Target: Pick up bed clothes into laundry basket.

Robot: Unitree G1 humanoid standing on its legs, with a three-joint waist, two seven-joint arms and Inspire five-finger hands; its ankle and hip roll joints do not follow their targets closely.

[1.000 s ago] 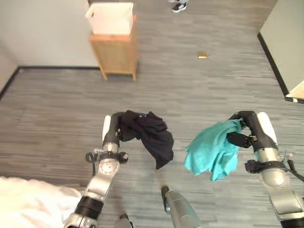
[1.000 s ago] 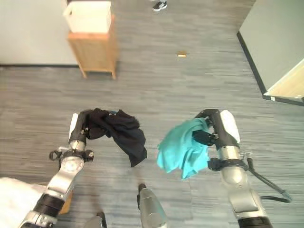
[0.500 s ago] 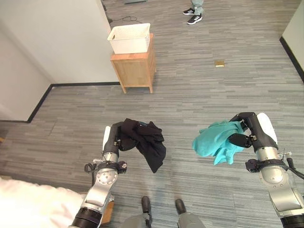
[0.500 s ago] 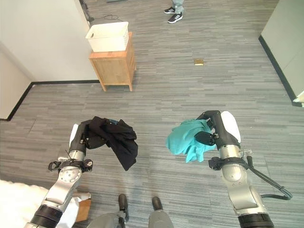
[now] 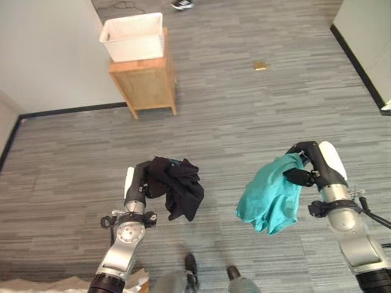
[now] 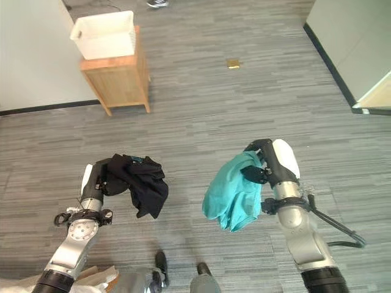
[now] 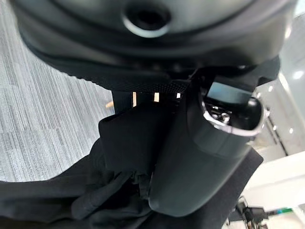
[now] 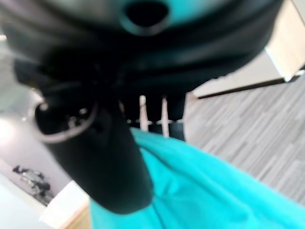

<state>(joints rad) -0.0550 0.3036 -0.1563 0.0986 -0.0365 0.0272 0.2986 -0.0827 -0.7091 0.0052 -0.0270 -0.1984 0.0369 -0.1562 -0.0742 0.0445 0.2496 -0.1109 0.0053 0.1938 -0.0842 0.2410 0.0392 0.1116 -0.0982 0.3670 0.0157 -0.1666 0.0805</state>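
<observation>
My left hand (image 5: 135,183) is shut on a black garment (image 5: 177,188) that hangs bunched above the grey floor; in the left wrist view the same black garment (image 7: 71,200) lies under the curled thumb. My right hand (image 5: 317,165) is shut on a teal garment (image 5: 269,196) that droops below it; the teal garment (image 8: 214,191) also spreads past the thumb in the right wrist view. The white laundry basket (image 5: 133,38) stands on a small wooden cabinet (image 5: 145,82) far ahead at the upper left, well away from both hands.
A white wall (image 5: 43,55) with a dark skirting runs behind the cabinet. Another wall edge (image 5: 366,43) borders the right. A small tan object (image 5: 261,65) lies on the floor ahead. A person's shoe (image 5: 182,3) shows at the far edge. White bedding (image 5: 43,285) shows at the lower left.
The whole view has shifted, so the camera moved. Both hands keep their garments; the teal one now hangs longer below the right hand, the black one is bunched closer to the left hand.
</observation>
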